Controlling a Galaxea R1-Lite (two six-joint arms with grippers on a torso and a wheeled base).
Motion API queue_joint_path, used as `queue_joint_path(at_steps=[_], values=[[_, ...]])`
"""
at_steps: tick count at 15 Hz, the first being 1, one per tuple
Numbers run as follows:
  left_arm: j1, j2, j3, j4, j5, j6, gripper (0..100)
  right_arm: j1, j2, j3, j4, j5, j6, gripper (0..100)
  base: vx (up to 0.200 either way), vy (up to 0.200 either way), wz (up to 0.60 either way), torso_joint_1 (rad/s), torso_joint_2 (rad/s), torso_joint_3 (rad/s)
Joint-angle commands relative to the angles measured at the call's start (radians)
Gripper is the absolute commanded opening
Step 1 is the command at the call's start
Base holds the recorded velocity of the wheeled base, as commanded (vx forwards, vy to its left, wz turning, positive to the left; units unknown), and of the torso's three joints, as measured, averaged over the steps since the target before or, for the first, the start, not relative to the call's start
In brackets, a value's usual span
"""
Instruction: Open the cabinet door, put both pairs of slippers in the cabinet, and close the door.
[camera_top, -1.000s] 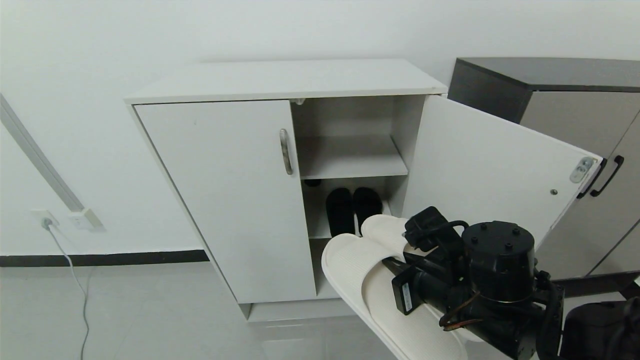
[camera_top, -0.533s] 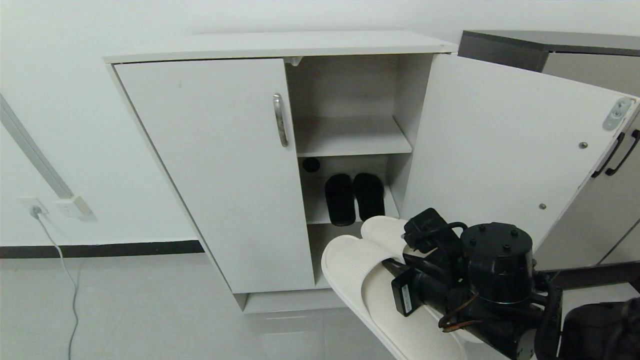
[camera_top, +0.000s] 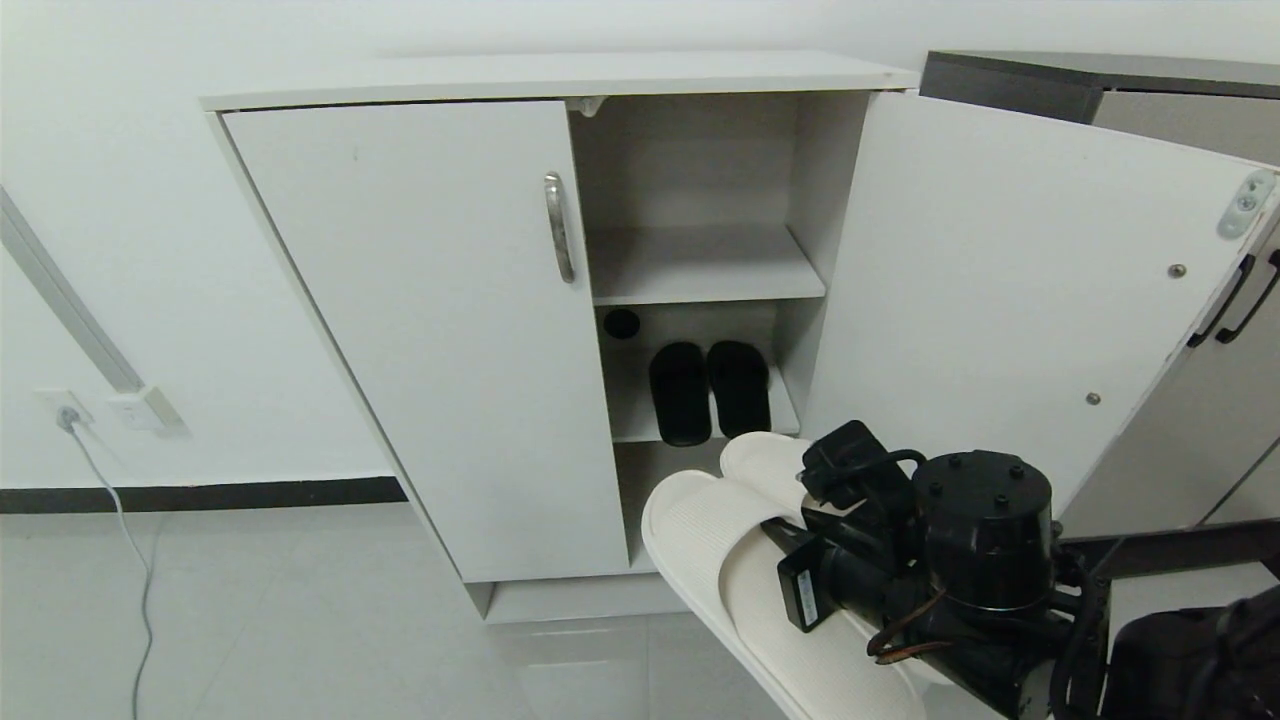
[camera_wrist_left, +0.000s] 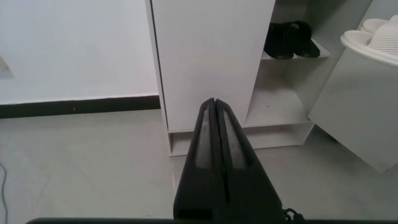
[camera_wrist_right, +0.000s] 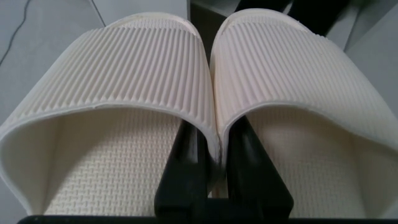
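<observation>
**White pair in hand, facing the open cabinet**

Off to the left of the cabinet (camera_top: 560, 75), a wall socket (camera_top: 62, 410) with a trailing cable sits low on the wall. The left gripper (camera_wrist_left: 214, 109) hangs low in front of the cabinet's closed door (camera_top: 420, 330), its fingers pressed together on nothing. Right of that door's handle (camera_top: 558, 228), the black slippers (camera_top: 710, 390) lie side by side on the cabinet's middle shelf, above the bottom shelf (camera_wrist_left: 273, 102).

Just in front of the cabinet's opening, the white slippers (camera_top: 720, 560) ride toes-forward in the right gripper (camera_wrist_right: 211, 162). Its fingers pinch the two inner strap edges together. The open door (camera_top: 1010, 290) swings out on the cabinet's right side, with a dark cabinet (camera_top: 1000, 75) beyond it.

The white pair looks light, soft and bendy, with ribbed straps that should give good friction. The paired inner strap edges seem the sensible hold, though the soles may droop or swivel, so they likely need to be laid flat onto a shelf.
</observation>
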Motion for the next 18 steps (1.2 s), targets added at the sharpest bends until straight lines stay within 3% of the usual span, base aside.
queue_joint_path(at_steps=[1, 2, 3, 5, 8, 10, 12, 15, 18], values=[[0.001, 0.000, 0.000, 0.000, 0.000, -0.001, 0, 0.002, 0.066, -0.025, -0.058, -0.021, -0.013, 0, 0.000, 0.000, 0.00, 0.000, 0.00, 0.000], [0.001, 0.000, 0.000, 0.000, -0.001, -0.001, 0, 0.017, 0.112, -0.095, -0.055, -0.113, -0.007, 0, 0.000, 0.000, 0.00, 0.000, 0.00, 0.000], [0.001, 0.000, 0.000, 0.000, 0.000, -0.001, 0, 0.040, 0.186, -0.209, -0.035, -0.275, 0.017, 0, 0.000, 0.000, 0.00, 0.000, 0.00, 0.000], [0.001, 0.000, 0.000, 0.000, -0.001, -0.001, 0, 0.057, 0.265, -0.398, 0.069, -0.406, 0.079, 0, 0.000, 0.000, 0.00, 0.000, 0.00, 0.000], [0.001, 0.000, 0.000, 0.000, 0.000, -0.001, 0, 0.054, 0.267, -0.618, 0.388, -0.435, 0.215, 0, 0.000, 0.000, 0.00, 0.000, 0.00, 0.000], [0.001, 0.000, 0.000, 0.000, 0.000, 0.001, 0, 0.047, 0.265, -0.706, 0.514, -0.460, 0.281, 0, 0.000, 0.000, 0.00, 0.000, 0.00, 0.000], [0.001, 0.000, 0.000, 0.000, 0.000, 0.001, 0, 0.034, 0.267, -0.714, 0.523, -0.463, 0.276, 0, 0.000, 0.000, 0.00, 0.000, 0.00, 0.000], [0.001, 0.000, 0.000, 0.000, -0.001, 0.002, 0, 0.010, 0.264, -0.712, 0.522, -0.466, 0.263, 0, 0.000, 0.200, 0.00, -0.001, 0.00, 0.002], [0.001, 0.000, 0.000, 0.000, 0.000, 0.002, 0, 0.010, 0.258, -0.701, 0.519, -0.483, 0.246, 0, 0.000, 0.000, 0.00, 0.000, 0.00, 0.000]])
